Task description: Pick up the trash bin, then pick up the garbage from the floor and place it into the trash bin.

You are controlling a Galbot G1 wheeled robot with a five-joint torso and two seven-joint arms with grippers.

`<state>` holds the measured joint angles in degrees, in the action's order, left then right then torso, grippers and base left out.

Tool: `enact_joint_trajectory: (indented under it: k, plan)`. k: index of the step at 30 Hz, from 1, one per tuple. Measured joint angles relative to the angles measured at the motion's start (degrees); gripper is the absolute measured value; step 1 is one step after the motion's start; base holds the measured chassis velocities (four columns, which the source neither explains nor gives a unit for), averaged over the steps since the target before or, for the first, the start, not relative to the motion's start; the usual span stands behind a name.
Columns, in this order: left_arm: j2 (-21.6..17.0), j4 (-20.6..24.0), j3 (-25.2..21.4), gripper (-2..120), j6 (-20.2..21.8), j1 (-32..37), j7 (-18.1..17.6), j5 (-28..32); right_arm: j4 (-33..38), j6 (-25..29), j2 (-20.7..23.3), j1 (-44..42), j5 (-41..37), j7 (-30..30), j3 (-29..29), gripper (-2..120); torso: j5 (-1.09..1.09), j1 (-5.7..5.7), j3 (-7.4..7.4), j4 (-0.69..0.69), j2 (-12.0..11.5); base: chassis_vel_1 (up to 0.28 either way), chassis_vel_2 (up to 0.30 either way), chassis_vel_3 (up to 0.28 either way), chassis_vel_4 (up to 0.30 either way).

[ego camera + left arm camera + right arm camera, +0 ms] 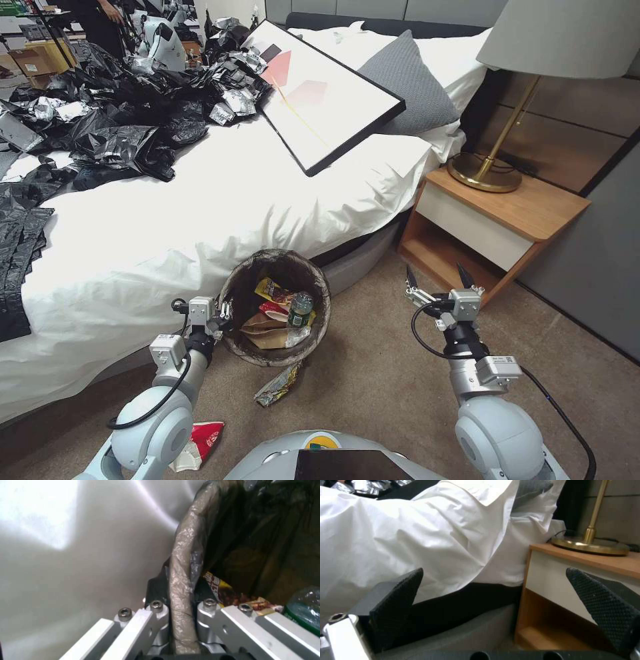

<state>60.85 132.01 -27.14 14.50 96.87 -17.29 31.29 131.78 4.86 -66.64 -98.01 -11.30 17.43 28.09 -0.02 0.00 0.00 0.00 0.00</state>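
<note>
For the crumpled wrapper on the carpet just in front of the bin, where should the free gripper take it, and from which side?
Probably from above, across its narrow middle. The wrapper lies flat on the carpet, long and thin, its far end near the trash bin that the left gripper clamps by the rim. The open right gripper hangs over bare floor to that side.

The trash bin (230,313), round and lined with a thin dark bag folded over its rim, is seen upright against the side of the bed, its rim pinched at the left. Inside, a tan paper bag (263,330), a yellow-red wrapper (272,291) and a green-labelled bottle (300,310) are packed. On the carpet, a crumpled yellow wrapper (279,385) lies just beside the bin, and a red-and-white packet (200,443) lies nearer the robot.
</note>
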Motion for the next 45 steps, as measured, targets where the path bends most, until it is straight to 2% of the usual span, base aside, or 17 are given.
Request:
enact_joint_trajectory:
  k: [16, 45]
  plan:
    - [0.26, 2.26, -0.16, 4, -0.51, 5.22, -0.12, -1.26, -0.06, -0.39, -1.54, 0.74, 1.53, 0.23, -1.68, 100, 0.01, 0.00, 0.00, 0.00, 0.00, 0.000, 0.000, 0.000, 0.000]
    - [1.25, 3.53, -0.54, 4, -0.85, 8.08, -0.11, -2.71, -0.20, -0.61, -1.99, 1.71, 1.91, 0.54, -2.92, 100, 0.01, 0.00, 0.00, 0.00, 0.00, 0.000, 0.000, 0.000, 0.000]
